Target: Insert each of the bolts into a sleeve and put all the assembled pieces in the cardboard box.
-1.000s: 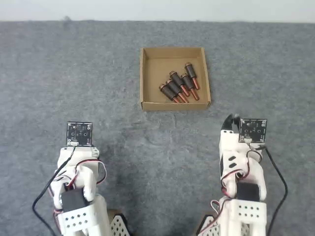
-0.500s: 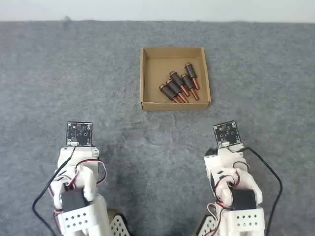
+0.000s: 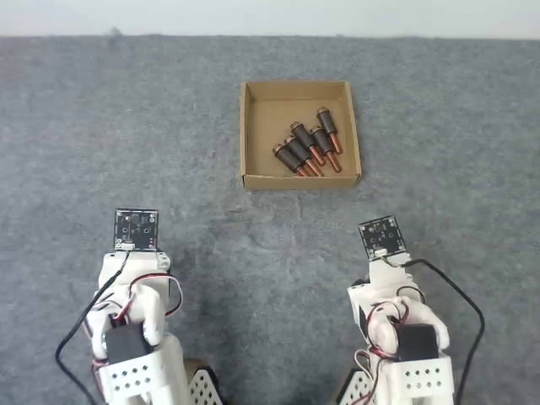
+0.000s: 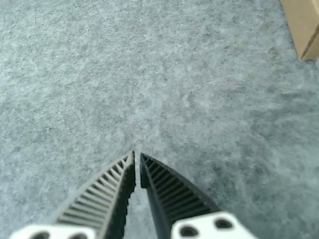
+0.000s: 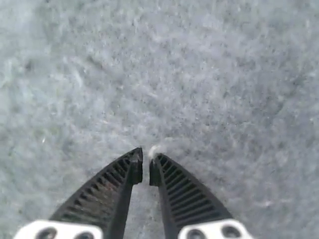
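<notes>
The cardboard box (image 3: 253,101) stands at the middle back of the grey carpet, and one corner of the cardboard box (image 4: 304,25) shows in the left wrist view. Inside lie several assembled pieces (image 3: 309,143), dark sleeves with copper bolts through them. My left arm (image 3: 135,278) is folded back near the front left edge; its gripper (image 4: 137,158) is shut over bare carpet with nothing in it. My right arm (image 3: 392,295) is folded back at the front right; its gripper (image 5: 144,158) is shut too, empty, just above the carpet.
Grey carpet (image 3: 270,253) covers the whole table between the arms and the box. A pale wall strip (image 3: 270,17) runs along the back edge.
The right arm has pulled back toward its base and turned slightly left, folding into a rest pose. The left arm has not moved.
</notes>
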`<action>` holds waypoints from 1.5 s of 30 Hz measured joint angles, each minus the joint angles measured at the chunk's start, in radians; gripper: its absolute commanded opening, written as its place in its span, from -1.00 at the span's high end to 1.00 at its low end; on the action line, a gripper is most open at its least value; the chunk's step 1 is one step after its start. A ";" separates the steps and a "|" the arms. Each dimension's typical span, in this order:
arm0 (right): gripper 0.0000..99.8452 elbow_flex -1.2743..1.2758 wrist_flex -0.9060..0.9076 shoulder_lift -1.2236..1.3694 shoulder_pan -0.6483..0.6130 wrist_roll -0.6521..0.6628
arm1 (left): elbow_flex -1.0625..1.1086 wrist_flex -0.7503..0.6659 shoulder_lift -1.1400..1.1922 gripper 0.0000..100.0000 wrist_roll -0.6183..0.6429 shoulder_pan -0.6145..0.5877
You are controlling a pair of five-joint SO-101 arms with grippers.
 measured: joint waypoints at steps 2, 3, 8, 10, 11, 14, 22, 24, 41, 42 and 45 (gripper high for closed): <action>0.99 0.000 0.000 0.000 0.005 0.000 | 0.000 0.012 0.000 0.98 0.000 0.000; 0.99 0.000 0.000 0.000 0.006 0.000 | 0.000 0.012 0.000 0.98 0.000 0.000; 0.99 0.000 0.000 0.000 0.002 0.000 | 0.000 0.097 0.000 0.98 0.000 0.048; 0.99 0.000 0.000 0.000 0.002 0.000 | 0.000 0.129 0.000 0.98 0.003 0.051; 0.99 0.000 0.000 0.000 0.002 0.000 | 0.000 0.133 0.000 0.98 0.000 0.051; 0.99 0.000 0.000 0.000 0.002 0.000 | 0.000 0.135 0.000 0.98 0.000 0.051; 0.99 0.000 0.000 0.000 0.002 0.000 | 0.000 0.135 0.000 0.98 0.000 0.051; 0.99 0.000 0.000 0.000 0.002 0.000 | 0.000 0.135 0.000 0.98 0.000 0.051; 0.99 0.000 0.000 0.000 0.002 0.000 | 0.000 0.135 0.000 0.98 0.000 0.051; 0.99 0.000 0.000 0.000 0.002 0.000 | 0.000 0.135 0.000 0.98 0.000 0.051; 0.98 0.000 0.000 0.000 0.002 0.000 | 0.000 0.135 0.000 0.98 0.000 0.051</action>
